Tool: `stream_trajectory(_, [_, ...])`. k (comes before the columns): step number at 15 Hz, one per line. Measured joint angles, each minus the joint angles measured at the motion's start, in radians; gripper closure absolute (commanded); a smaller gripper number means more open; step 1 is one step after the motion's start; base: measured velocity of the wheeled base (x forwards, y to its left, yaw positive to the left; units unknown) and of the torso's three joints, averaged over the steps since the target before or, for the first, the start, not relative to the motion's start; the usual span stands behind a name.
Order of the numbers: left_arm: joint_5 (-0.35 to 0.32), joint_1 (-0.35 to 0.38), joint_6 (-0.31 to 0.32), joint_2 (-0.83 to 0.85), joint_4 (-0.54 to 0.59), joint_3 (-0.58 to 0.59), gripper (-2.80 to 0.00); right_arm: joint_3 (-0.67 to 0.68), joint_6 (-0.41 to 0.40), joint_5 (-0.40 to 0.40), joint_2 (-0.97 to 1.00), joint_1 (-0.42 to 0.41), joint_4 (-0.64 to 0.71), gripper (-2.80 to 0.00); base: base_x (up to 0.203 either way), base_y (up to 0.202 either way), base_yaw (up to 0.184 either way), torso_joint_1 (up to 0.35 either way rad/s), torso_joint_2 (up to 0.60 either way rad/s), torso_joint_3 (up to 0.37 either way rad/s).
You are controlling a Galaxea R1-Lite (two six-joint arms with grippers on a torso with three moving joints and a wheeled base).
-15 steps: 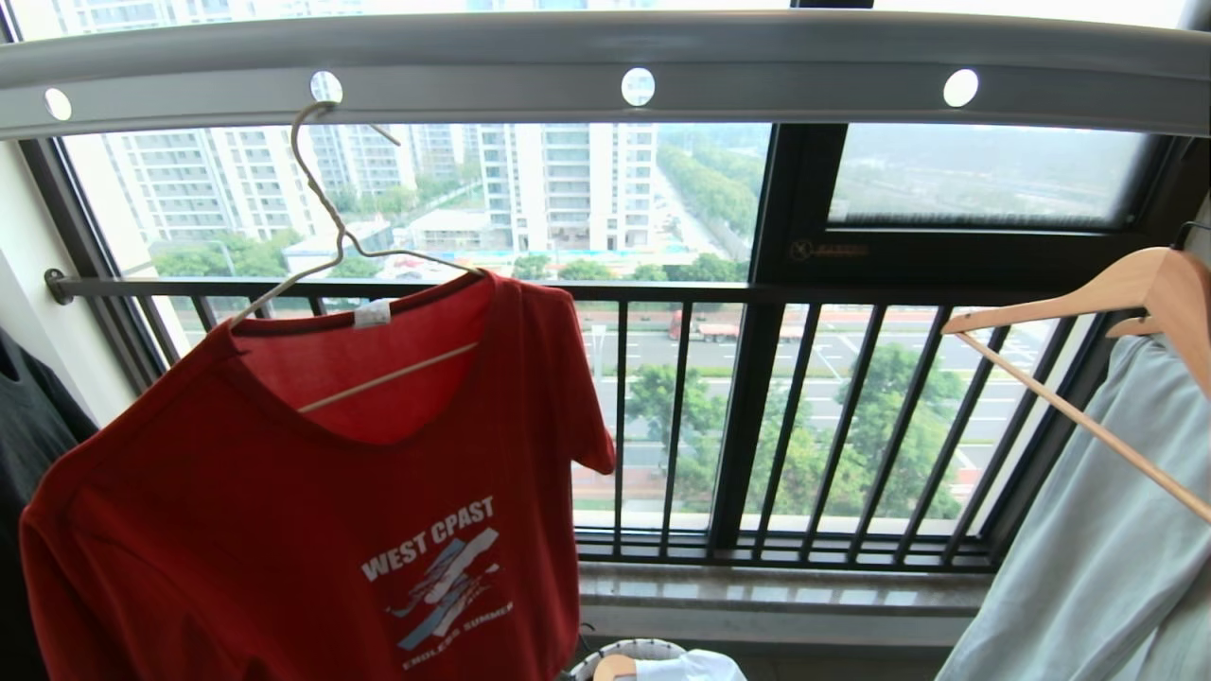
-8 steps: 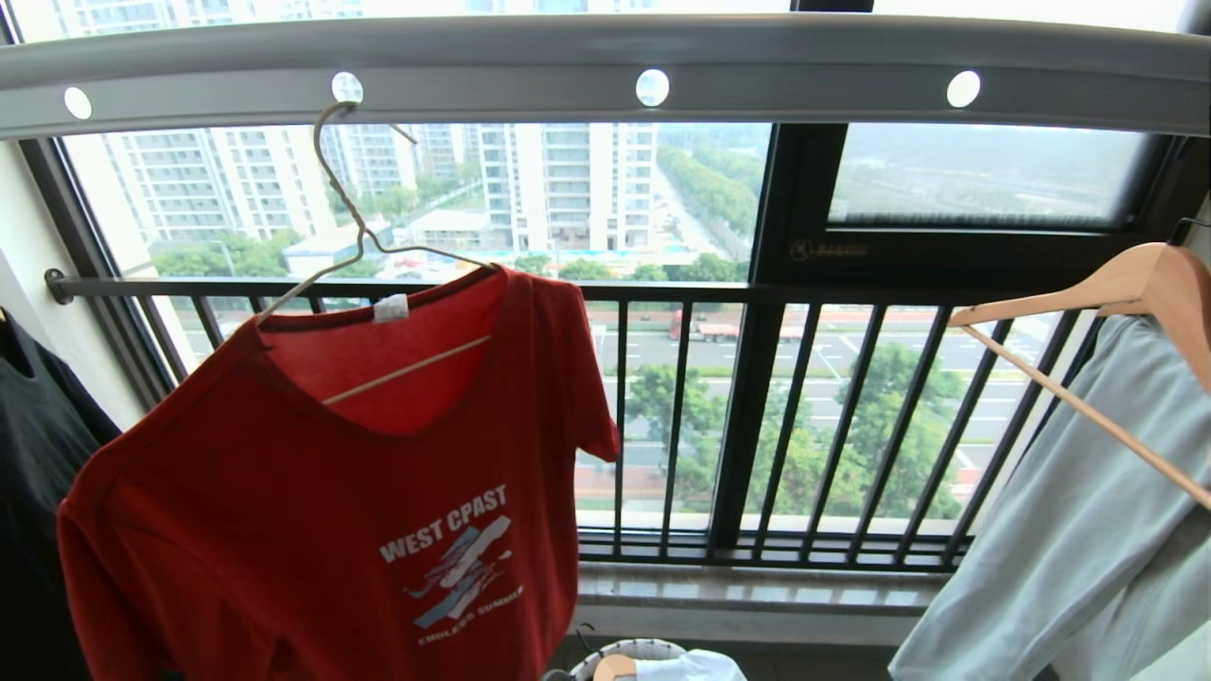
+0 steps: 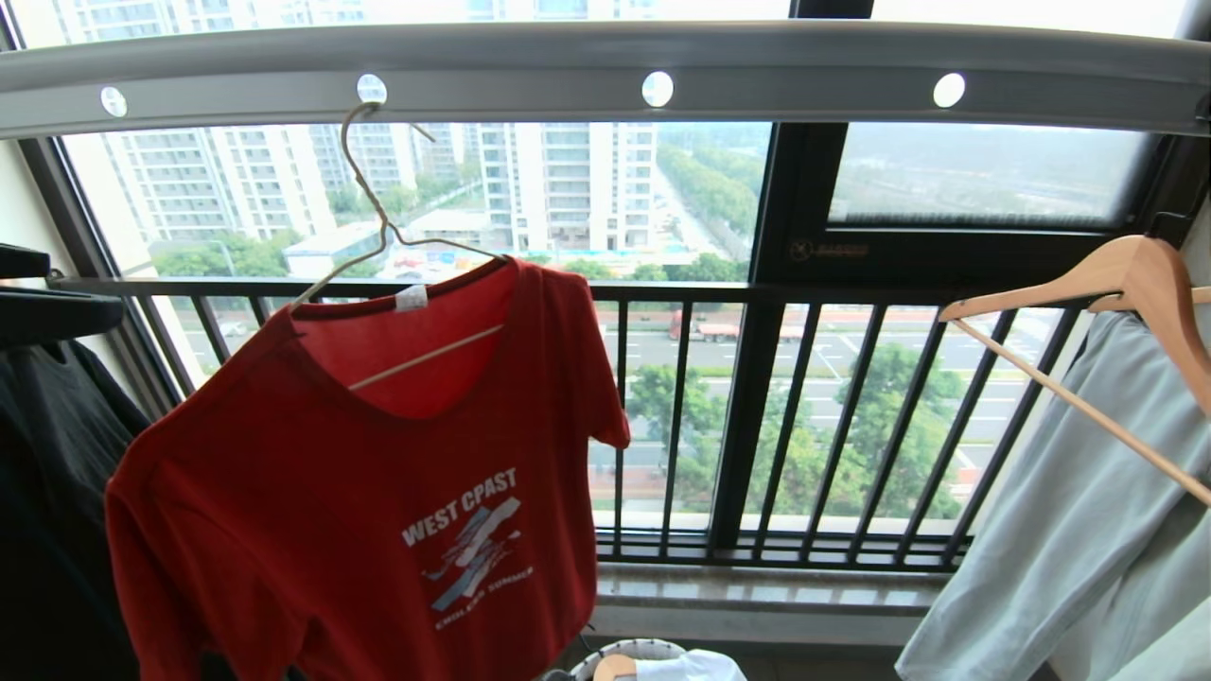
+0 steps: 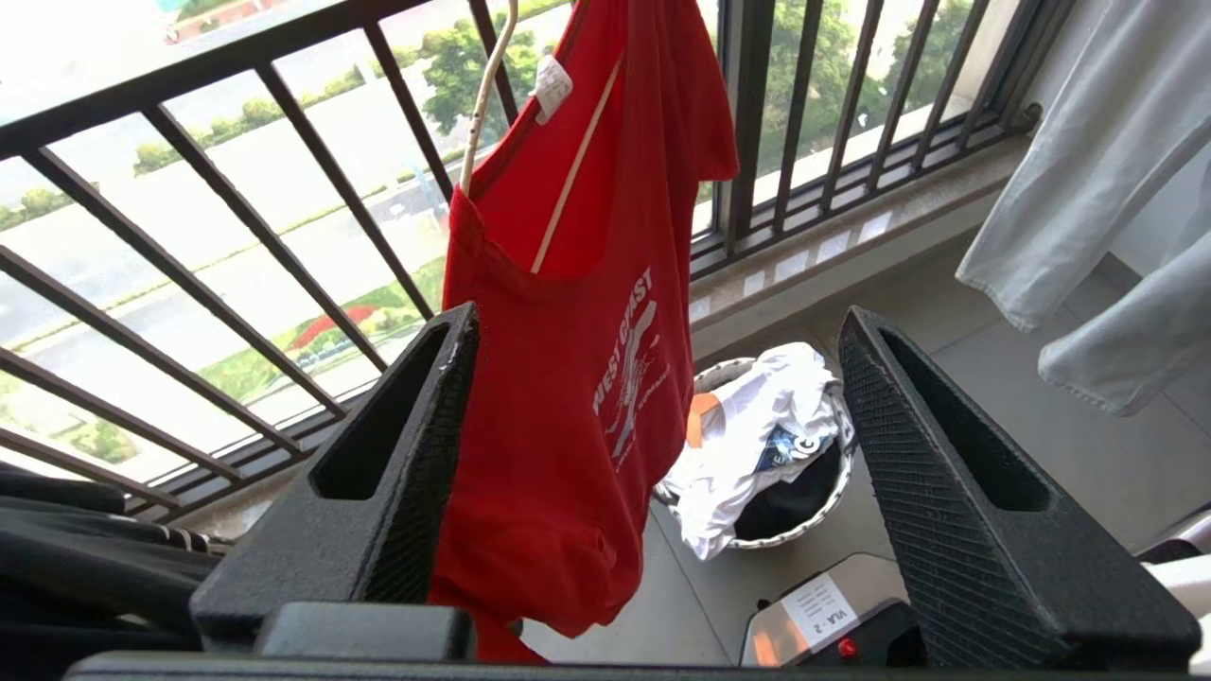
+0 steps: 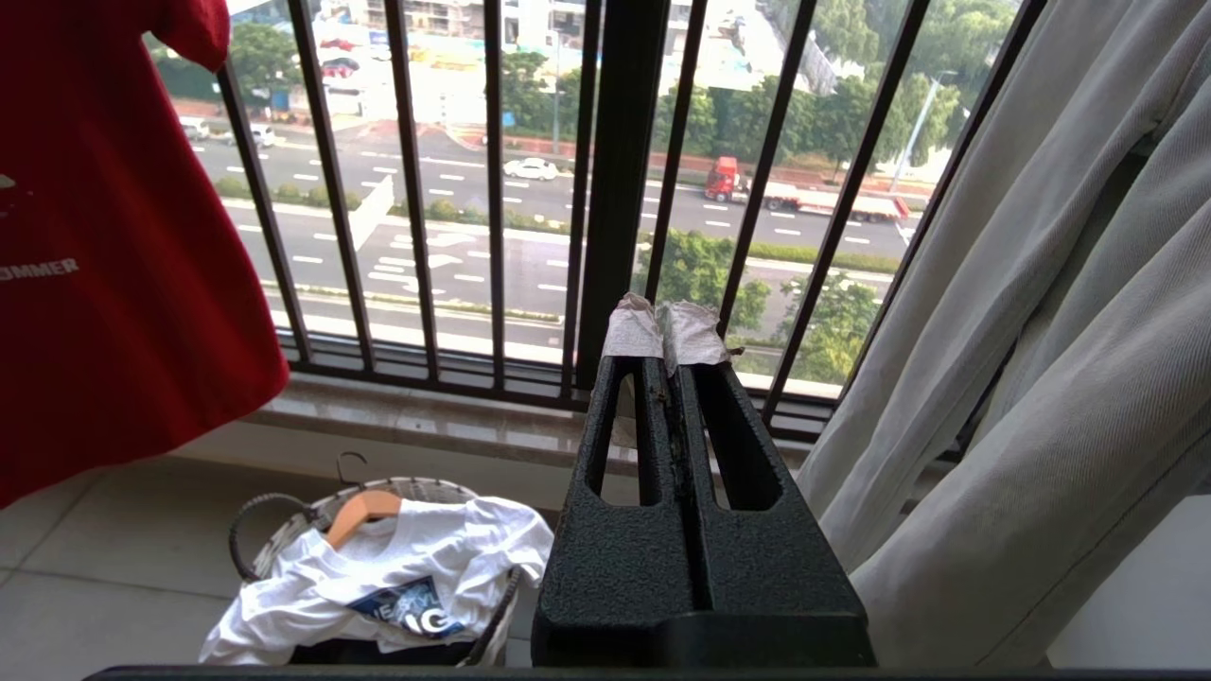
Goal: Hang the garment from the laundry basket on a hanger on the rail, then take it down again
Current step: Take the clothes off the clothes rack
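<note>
Head view, L to R. Far left edge: a dark garment [image 3: 43, 492] hangs, with part of the left arm [image 3: 38, 303] dark above it. Upper left: the hanger [image 3: 378, 222], 1 cream wire unit, hooks into the 2nd of 4 round holes visible in the rail [image 3: 605, 71], which spans the top of frame. The hook is bent, so the hanger sits tilted, left shoulder low. The garment [image 3: 359, 492], 1 red tee w/ "WEST CPAST" print, hangs on it over the left-centre of frame, apart from the window railing [image 3: 757, 293] behind. Judgement: hanging step done; take-down just beginning.

Left wrist view: left gripper [image 4: 653, 473], jaws spread wide, nothing pinched. The red cloth shows between them but lies beyond the tips; the near jaw overlaps its edge, contact cannot be told. Judgement: opening to grip the hanger while the hook alone carries the load.

Bottom centre of head view: the laundry basket [image 3: 629, 653], 1 unit, on the floor below the tee. It holds a white printed tee [image 5: 397, 567] and 1 small wooden hanger [image 5: 364, 511].

Right edge: 1 thick wood hanger [image 3: 1126, 284] w/ a pale grey-green garment [image 3: 1069, 530], not task items.

Right wrist view: right gripper [image 5: 667, 345], jaws pressed together, empty, taped tips; parked low, facing the railing, near the pale garment.

Count: hangers 3, hung garments 3, baskets 1.
</note>
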Motion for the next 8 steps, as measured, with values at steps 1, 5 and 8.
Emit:
stream_trajectory(1, [0.000, -0.015, 0.000, 0.021, -0.051, 0.022, -2.80, 0.000, 0.000, 0.000, 0.000, 0.000, 0.000, 0.00, 0.000, 0.000, 0.000, 0.000, 0.00, 0.000])
stream_trajectory(5, [0.001, -0.066, -0.003, 0.113, -0.136, 0.050, -2.80, 0.000, 0.000, 0.000, 0.000, 0.000, 0.000, 0.00, 0.000, 0.000, 0.000, 0.000, 0.00, 0.000])
stream_trajectory(8, [0.019, -0.076, 0.003, 0.186, -0.227, 0.055, -2.80, 0.000, 0.000, 0.000, 0.000, 0.000, 0.000, 0.00, 0.000, 0.000, 0.000, 0.000, 0.00, 0.000])
